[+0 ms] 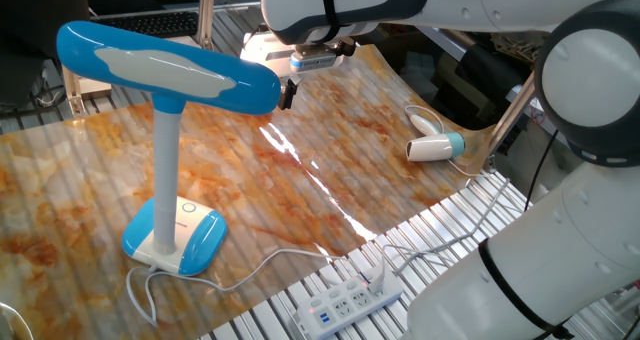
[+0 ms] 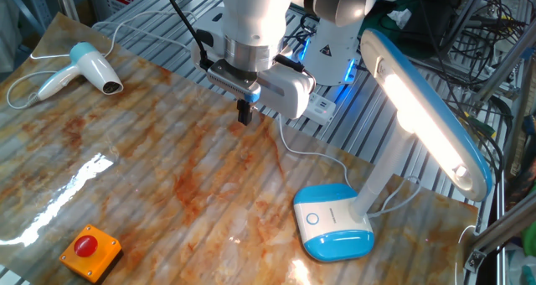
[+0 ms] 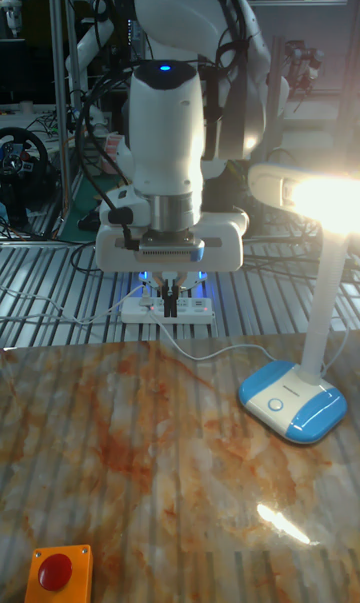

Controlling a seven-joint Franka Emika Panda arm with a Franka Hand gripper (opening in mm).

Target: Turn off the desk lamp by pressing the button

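The claw (image 3: 172,301) hangs left of the lit desk lamp (image 3: 303,303).

Table (image 2: 167,176), orange marbled ribbed top: bears desk lamp (image 2: 335,226), hair dryer (image 2: 88,67), red button box (image 2: 90,252).

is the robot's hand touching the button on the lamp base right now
No. The hand hangs in the air well away from the desk lamp, whose button on the base is uncovered, and the head glows.
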